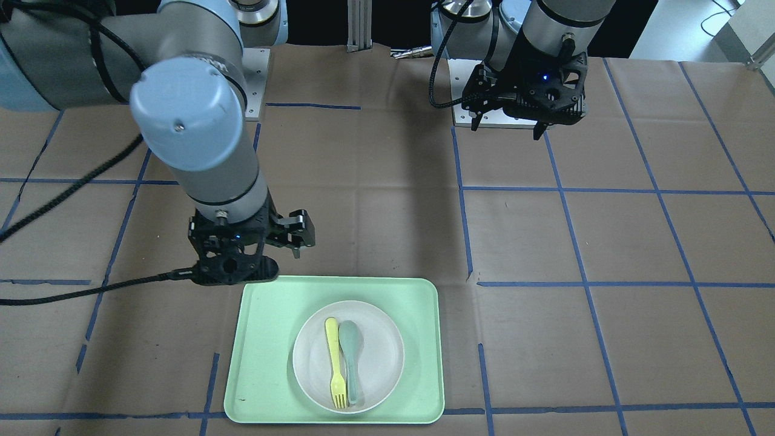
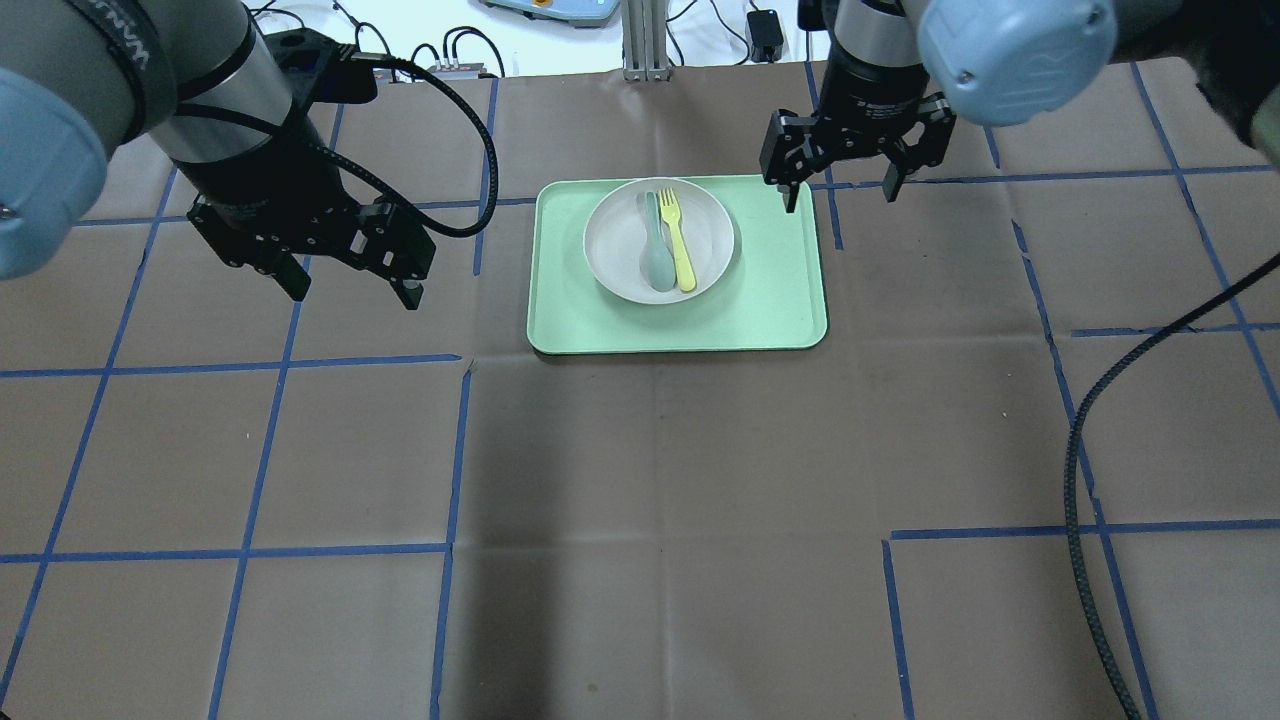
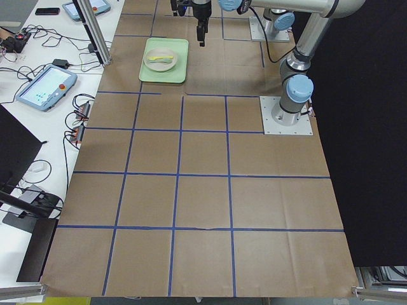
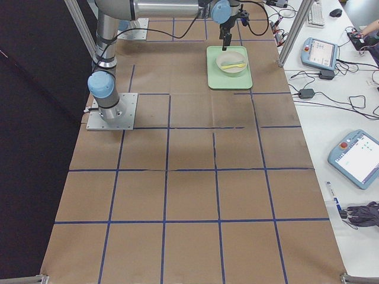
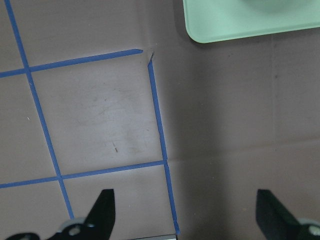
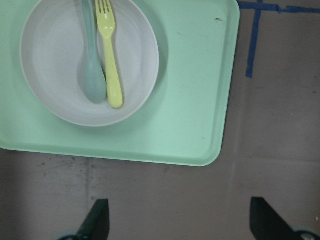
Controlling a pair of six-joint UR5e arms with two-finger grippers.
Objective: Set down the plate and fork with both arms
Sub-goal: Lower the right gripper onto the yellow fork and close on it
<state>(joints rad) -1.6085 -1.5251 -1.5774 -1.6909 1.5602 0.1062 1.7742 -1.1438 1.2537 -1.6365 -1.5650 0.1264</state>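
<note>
The off-white plate (image 2: 622, 268) sits on the mint-green tray (image 2: 700, 310) at the far middle of the table. The pale-yellow fork (image 2: 679, 242) lies in the plate, beside a grey-green spoon (image 2: 655, 250). My right gripper (image 2: 839, 200) is open and empty, hanging above the tray's far right corner. Its wrist view shows the plate (image 6: 50, 55), fork (image 6: 111, 60) and tray (image 6: 190, 100) ahead of its open fingers (image 6: 97, 220). My left gripper (image 2: 355, 297) is open and empty, above bare table left of the tray. Its wrist view shows only a tray corner (image 5: 240, 20).
Brown paper with blue tape grid lines covers the table (image 2: 660, 480). A black cable (image 2: 1085, 440) hangs over the right side. In the front-facing view the tray (image 1: 266, 363) lies near the bottom edge, with the right gripper (image 1: 260, 260) just behind it and the left gripper (image 1: 505, 131) farther back.
</note>
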